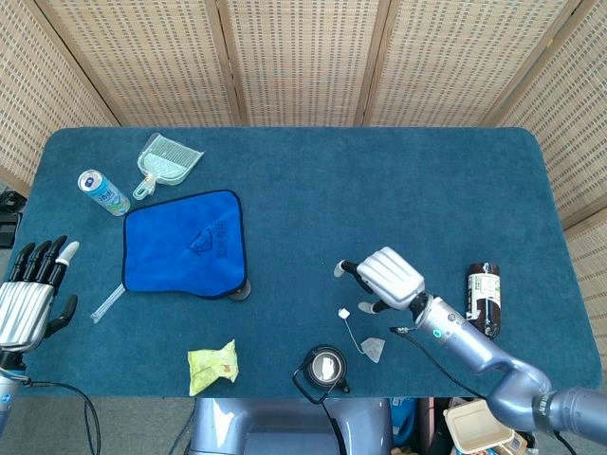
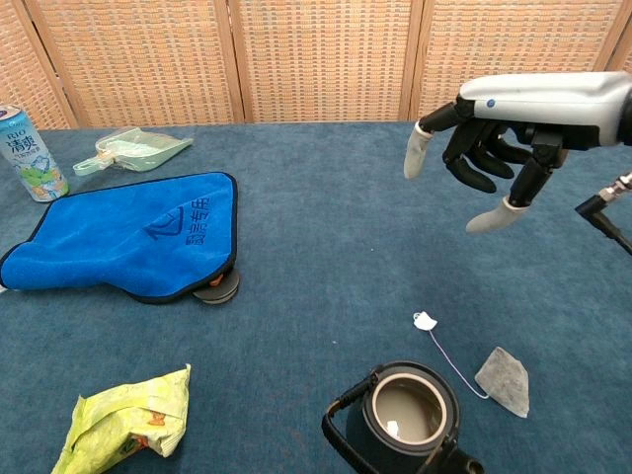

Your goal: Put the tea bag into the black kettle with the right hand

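Right hand (image 2: 489,158), fingers spread and holding nothing, hovers above the tea bag (image 2: 503,380). The tea bag lies on the table (image 2: 336,237) just beside the lidless black kettle (image 2: 403,420). Left hand (image 1: 28,299), fingers apart, holds nothing.

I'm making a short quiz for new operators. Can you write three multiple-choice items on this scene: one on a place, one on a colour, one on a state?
1. Where is the tea bag?
A. on the table right of the kettle
B. inside the kettle
C. on the blue cloth

2. What colour is the dustpan?
A. red
B. pale green
C. black

3. What is the right hand doing?
A. holding the tea bag
B. holding the can
C. held open above the table, holding nothing

Answers:
1 A, the bag lies on the table beside the kettle, its string running to a small tag.
2 B, it is pale green.
3 C, its fingers are spread and clear of everything.
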`<action>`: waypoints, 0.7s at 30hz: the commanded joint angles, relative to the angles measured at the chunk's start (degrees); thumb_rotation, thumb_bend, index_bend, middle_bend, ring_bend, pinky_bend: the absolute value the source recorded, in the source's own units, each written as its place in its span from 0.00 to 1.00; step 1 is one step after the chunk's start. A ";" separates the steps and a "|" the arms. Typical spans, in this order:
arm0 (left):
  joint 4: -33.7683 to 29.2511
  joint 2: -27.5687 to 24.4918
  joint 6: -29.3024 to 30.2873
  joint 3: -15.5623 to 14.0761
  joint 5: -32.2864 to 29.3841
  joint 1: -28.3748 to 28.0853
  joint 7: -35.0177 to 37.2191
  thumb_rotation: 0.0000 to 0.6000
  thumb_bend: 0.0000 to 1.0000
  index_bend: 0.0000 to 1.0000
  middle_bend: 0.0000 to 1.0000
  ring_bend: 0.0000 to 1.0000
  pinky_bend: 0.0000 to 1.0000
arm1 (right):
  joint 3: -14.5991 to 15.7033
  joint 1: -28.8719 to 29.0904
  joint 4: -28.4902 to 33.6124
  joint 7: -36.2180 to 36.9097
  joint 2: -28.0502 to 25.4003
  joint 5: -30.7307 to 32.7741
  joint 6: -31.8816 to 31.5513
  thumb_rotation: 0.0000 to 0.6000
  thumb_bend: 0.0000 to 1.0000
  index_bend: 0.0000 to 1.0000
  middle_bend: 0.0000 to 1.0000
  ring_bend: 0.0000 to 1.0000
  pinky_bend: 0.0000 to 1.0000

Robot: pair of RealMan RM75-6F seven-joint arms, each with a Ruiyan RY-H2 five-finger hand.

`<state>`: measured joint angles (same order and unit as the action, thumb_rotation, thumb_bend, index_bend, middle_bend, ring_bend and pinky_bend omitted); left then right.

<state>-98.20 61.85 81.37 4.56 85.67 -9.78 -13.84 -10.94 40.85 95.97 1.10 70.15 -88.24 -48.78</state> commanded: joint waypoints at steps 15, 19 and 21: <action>0.56 0.45 -0.15 -0.10 -0.59 -0.59 0.33 1.00 0.48 0.03 0.00 0.00 0.00 | 3.58 4.31 -8.75 -7.63 8.60 2.95 3.81 1.00 0.25 0.47 0.86 0.83 0.89; 0.85 0.51 -0.25 -0.21 -0.75 -0.64 0.60 1.00 0.48 0.03 0.00 0.00 0.00 | 4.17 4.35 -9.14 -10.71 9.84 4.64 3.93 1.00 0.25 0.47 0.88 0.84 0.89; 0.91 0.56 -0.15 -0.26 -0.72 -0.61 0.72 1.00 0.48 0.03 0.00 0.00 0.00 | 4.43 4.38 -9.29 -12.14 10.27 5.16 3.85 1.00 0.25 0.48 0.88 0.84 0.89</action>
<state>-97.29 62.40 81.23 4.31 84.94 -10.40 -13.11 -6.84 45.17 86.92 -10.15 79.92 -83.64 -44.94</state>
